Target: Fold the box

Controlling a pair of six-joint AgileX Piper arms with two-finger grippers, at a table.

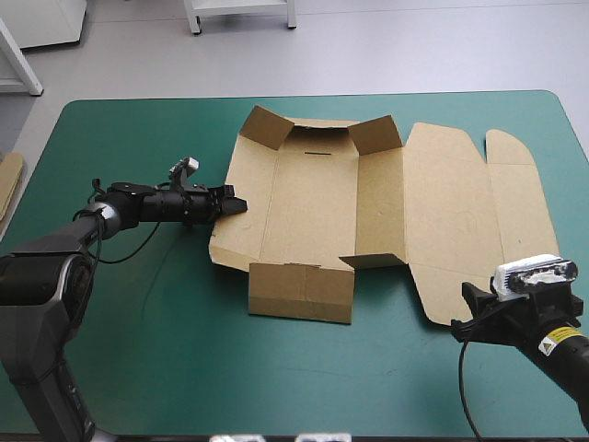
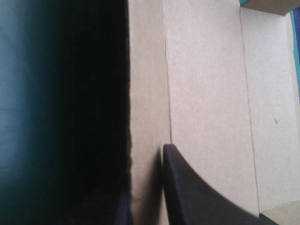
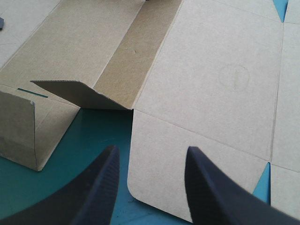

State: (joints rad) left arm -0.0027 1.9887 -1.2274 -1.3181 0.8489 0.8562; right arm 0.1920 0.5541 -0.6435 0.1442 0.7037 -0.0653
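The brown box (image 1: 368, 193) lies spread on the teal-green cover, its lid flat toward the right. Two far corner flaps (image 1: 375, 134) stand up, and a near wall (image 1: 302, 293) is raised. My left gripper (image 1: 235, 204) is at the box's left wall, closing on that strip of board (image 2: 146, 117); one black finger (image 2: 197, 197) lies on the inner side and the other is lost in shadow outside. My right gripper (image 1: 467, 308) is open just off the lid's near flap (image 3: 187, 159), which lies ahead of its fingers, in line with the gap (image 3: 151, 152).
An edge of more brown board (image 1: 7, 180) shows at the table's left edge. Bare teal-green cover (image 1: 184, 350) stretches along the near side between the two arms and to the left of the box.
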